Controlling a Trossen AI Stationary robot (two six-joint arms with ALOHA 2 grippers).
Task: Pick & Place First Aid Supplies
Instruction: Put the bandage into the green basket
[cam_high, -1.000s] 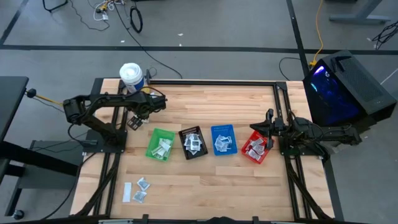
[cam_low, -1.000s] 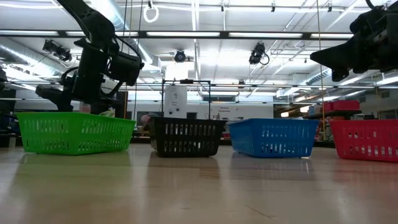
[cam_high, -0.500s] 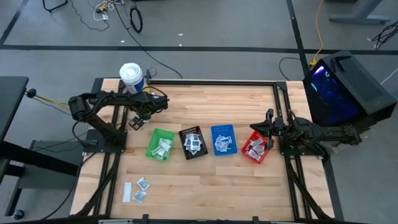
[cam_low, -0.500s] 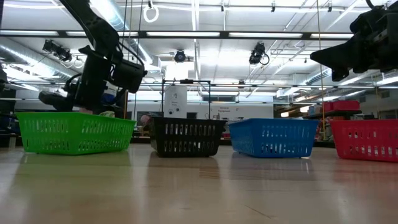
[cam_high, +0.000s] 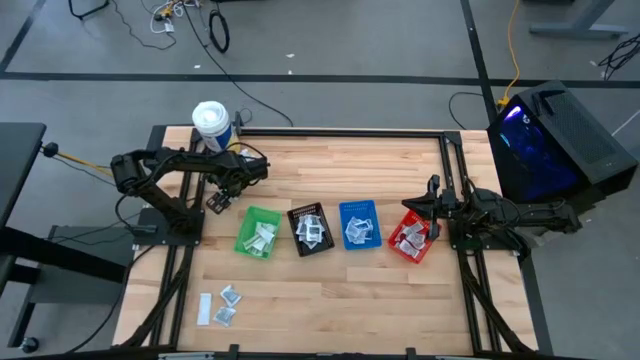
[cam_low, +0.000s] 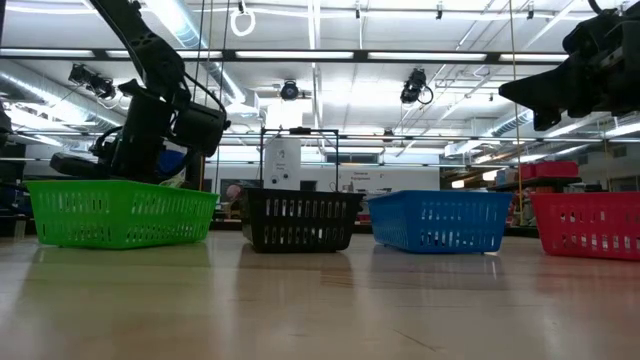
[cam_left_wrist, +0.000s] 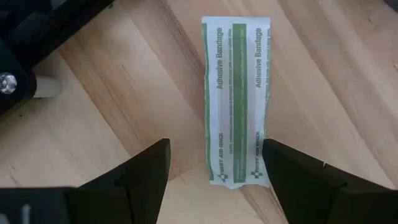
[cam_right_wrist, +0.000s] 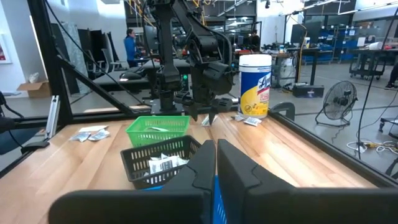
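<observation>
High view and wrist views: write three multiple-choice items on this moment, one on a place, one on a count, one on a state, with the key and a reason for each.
1. Where do the loose sachets lie?
A. near the table's front left corner
B. inside the red bin
C. beside the blue bin

2. How many small bins stand in the row?
A. two
B. four
C. six

3. How are the left gripper's fingers set?
A. open, astride the adhesive bandage packet
B. shut on the packet
C. shut on nothing

Key: A, the high view shows them there on bare wood; B, green bin, black bin, blue bin and red bin; A, the adhesive bandage packet lies flat between the spread fingers.
</observation>
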